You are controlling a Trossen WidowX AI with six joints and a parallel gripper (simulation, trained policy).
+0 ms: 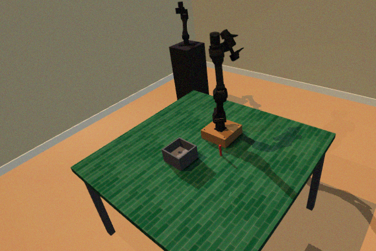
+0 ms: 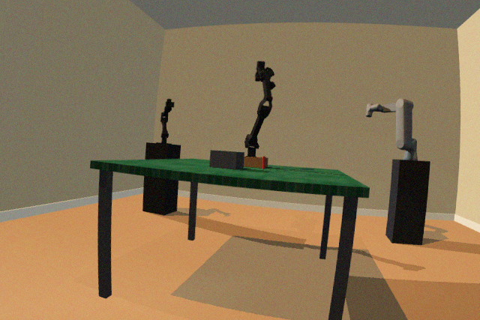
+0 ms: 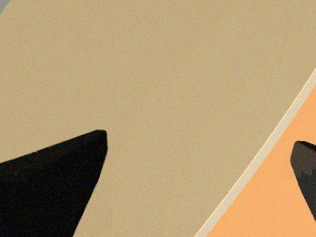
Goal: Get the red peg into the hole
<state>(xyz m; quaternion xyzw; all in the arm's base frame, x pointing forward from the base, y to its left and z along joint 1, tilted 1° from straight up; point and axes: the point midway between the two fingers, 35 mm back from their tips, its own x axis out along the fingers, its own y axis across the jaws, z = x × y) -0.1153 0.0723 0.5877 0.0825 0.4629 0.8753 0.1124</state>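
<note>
Above a green table (image 1: 194, 206) (image 2: 186, 171), our gripper (image 1: 240, 42) (image 3: 199, 145) spreads wide, holding nothing. Beside the open box (image 1: 180, 158) (image 2: 226, 160), the red peg (image 1: 220, 150) (image 2: 264, 162) stands upright, likely light, stiff and tippy; we should grasp its upper half squarely.

Green table (image 1: 194, 211) (image 2: 232, 177) on orange floor (image 1: 36, 211) (image 2: 58, 254) (image 3: 276, 197), tan wall (image 1: 288, 29) (image 2: 310, 61) (image 3: 148, 89) behind, pale baseboard (image 1: 273, 76) (image 2: 271, 201) (image 3: 257, 157), dark shadows.

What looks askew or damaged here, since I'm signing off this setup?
Nothing stands out: the red peg stands upright beside the open box, which sits level, with no visible damage.
</note>
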